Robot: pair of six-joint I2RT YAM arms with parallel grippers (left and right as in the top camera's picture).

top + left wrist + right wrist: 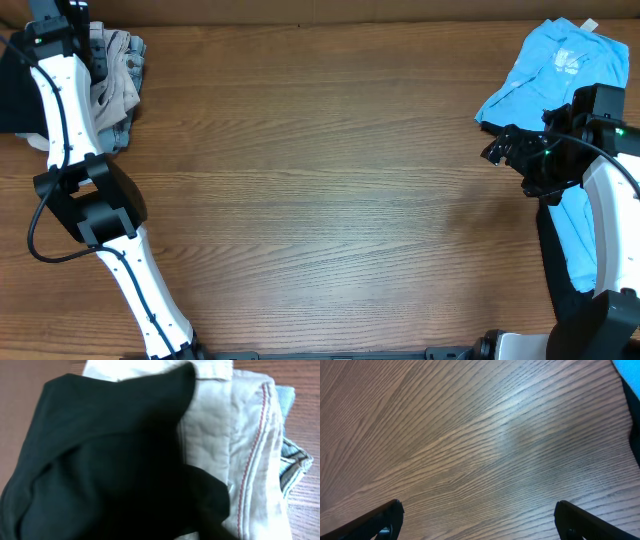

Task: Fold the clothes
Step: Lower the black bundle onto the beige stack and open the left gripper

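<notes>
The left gripper (88, 50) is found at the far-left pile; its jaw state cannot be told. There the black T-shirt (100, 460) is draped over a beige garment (220, 435). The right gripper (477, 515) is spread wide above the bare table (320, 200), beside the light blue shirt (560, 65).

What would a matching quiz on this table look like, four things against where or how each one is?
Things:
1. light blue shirt
2. black garment
3. right pincer
4. beige garment

Place or state:
A. open above the bare table
B. draped over the beige garment
C. top right in the overhead view
D. red stitching, top left in the overhead view

Pairs: 1-C, 2-B, 3-A, 4-D
</notes>
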